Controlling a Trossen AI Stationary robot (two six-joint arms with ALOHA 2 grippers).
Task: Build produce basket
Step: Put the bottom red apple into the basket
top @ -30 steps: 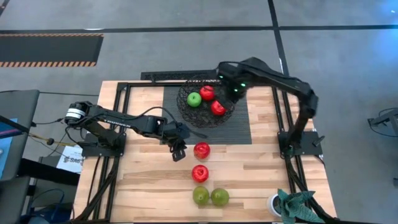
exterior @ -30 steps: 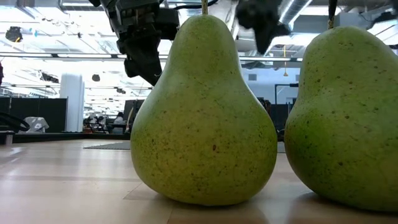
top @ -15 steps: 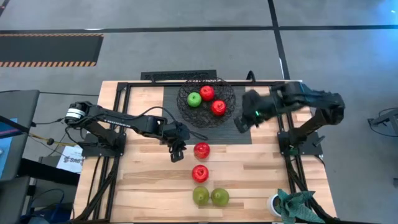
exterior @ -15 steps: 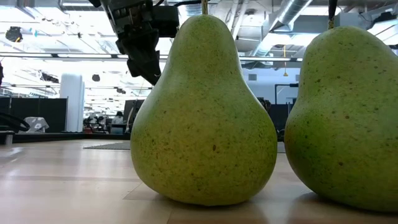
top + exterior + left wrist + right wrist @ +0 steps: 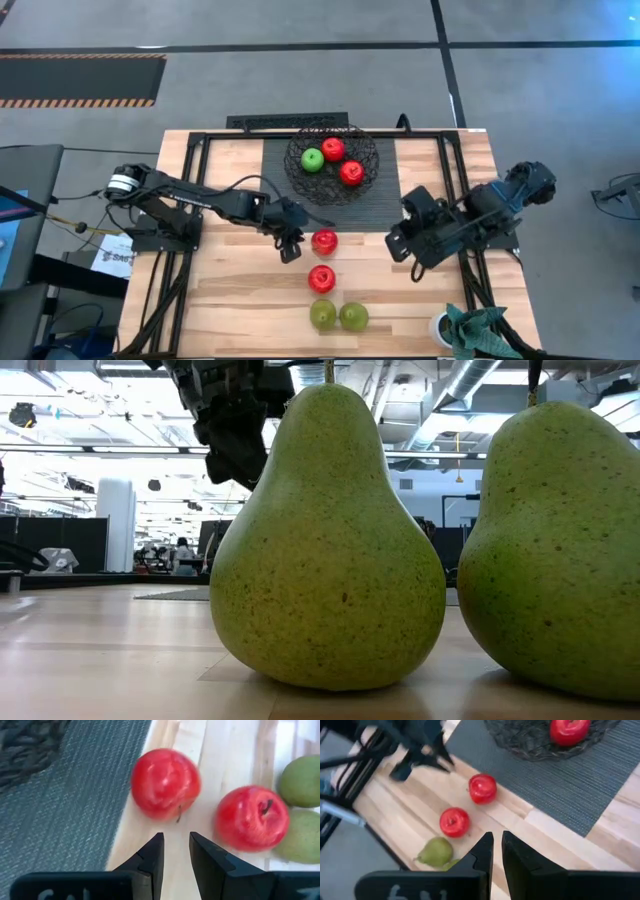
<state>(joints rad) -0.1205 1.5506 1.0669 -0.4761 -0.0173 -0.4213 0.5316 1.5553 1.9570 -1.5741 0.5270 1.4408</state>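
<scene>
The black wire basket [image 5: 332,165] stands on a dark ribbed mat [image 5: 400,205] at the table's far middle and holds a green fruit [image 5: 312,159] and two red ones [image 5: 333,149] [image 5: 351,172]. Two red fruits [image 5: 324,241] [image 5: 322,278] and two yellow-green pears [image 5: 322,314] [image 5: 353,316] rest on the wood in a line toward the near edge. My left gripper [image 5: 291,246] hovers just left of the first red fruit [image 5: 165,782], its fingers a narrow gap apart and empty. My right gripper [image 5: 412,252] is slightly open and empty, right of the fruits.
The two pears [image 5: 330,550] [image 5: 555,550] fill the low view, with my left gripper [image 5: 235,445] above and behind them. A crumpled green cloth and a white cup [image 5: 462,328] sit at the near right corner. Black frame rails run along both table sides.
My right gripper has drawn back from over the basket toward the table's right edge, then toward the near edge, and now hangs over the wood right of the loose red fruits. The fruits have not moved.
</scene>
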